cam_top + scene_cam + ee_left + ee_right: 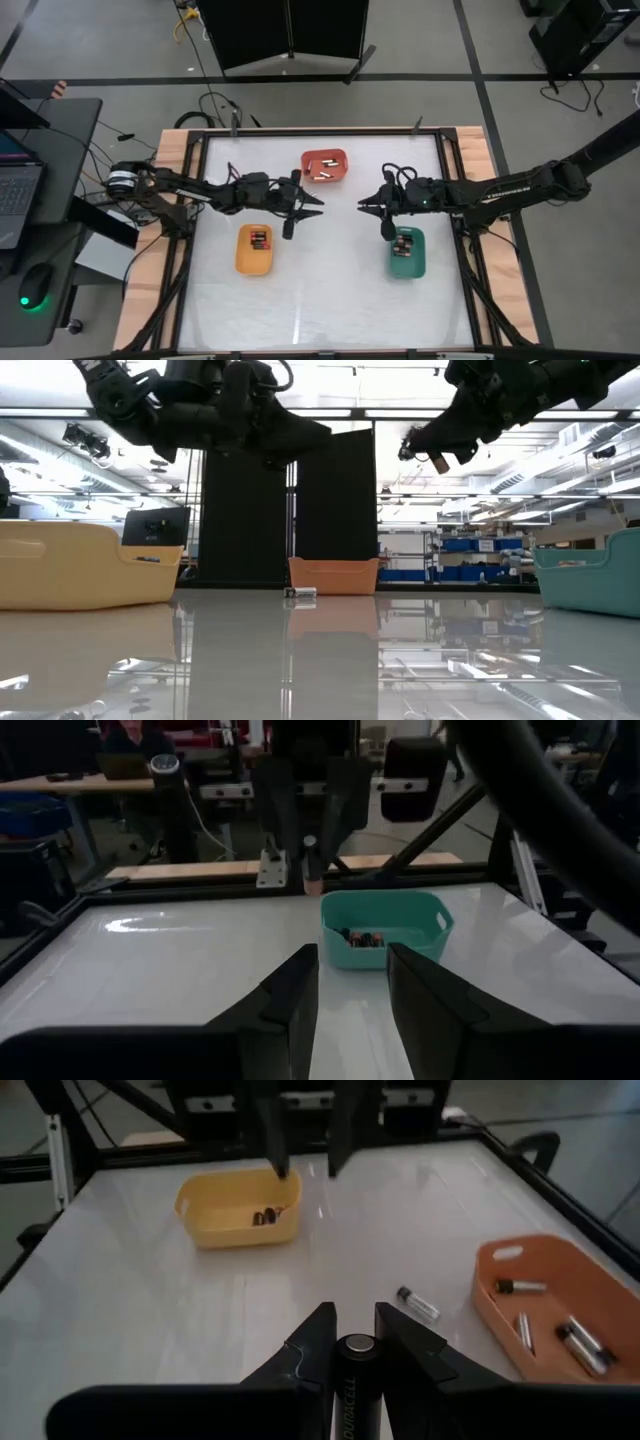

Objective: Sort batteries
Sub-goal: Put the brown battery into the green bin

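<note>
Pinching a large battery (352, 1370), the right gripper (352, 1342) hovers centre-frame, likely bound for the green tray (407, 264). Left gripper (310, 208) hangs spread and empty beside it.

High overhead; low at tabletop level; wrist views face each other across table (330, 290).

left tray (255, 249) front-left | right tray (407, 252) front-right | back tray (325, 166) behind, between | batteries (261, 239) in all
</note>
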